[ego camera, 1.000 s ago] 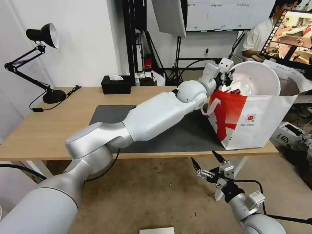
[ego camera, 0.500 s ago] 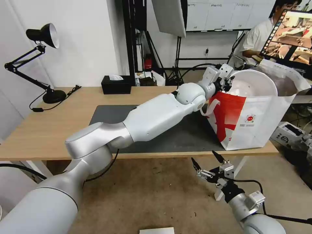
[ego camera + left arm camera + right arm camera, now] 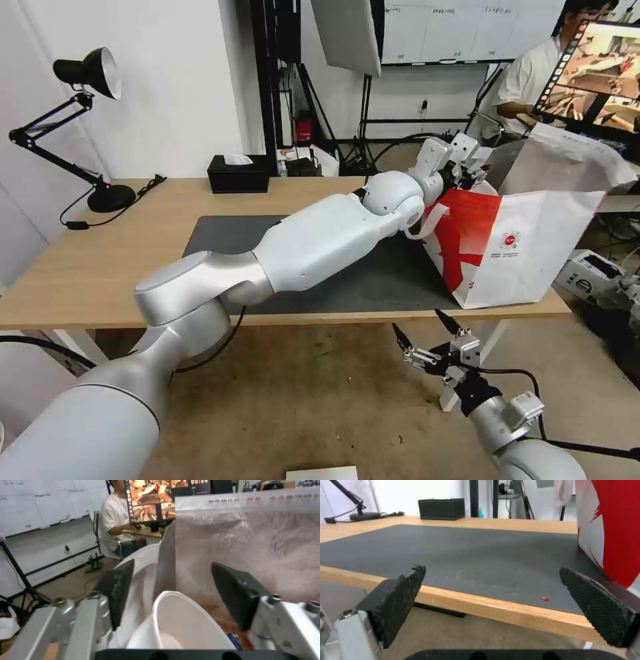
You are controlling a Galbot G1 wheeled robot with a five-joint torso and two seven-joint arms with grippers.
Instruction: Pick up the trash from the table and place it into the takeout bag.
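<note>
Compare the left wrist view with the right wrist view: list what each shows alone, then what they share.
Left wrist alone: the open left gripper over the white bowl inside the takeout bag's foil lining, plus a seated person at a monitor.

Right wrist alone: the open right gripper in front of the table edge, the dark grey mat, a small red scrap, the black tissue box.

Both: the takeout bag.

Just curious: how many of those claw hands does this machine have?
2. Left end effector, open, at the takeout bag mouth; right end effector, open, in front of the table edge.
</note>
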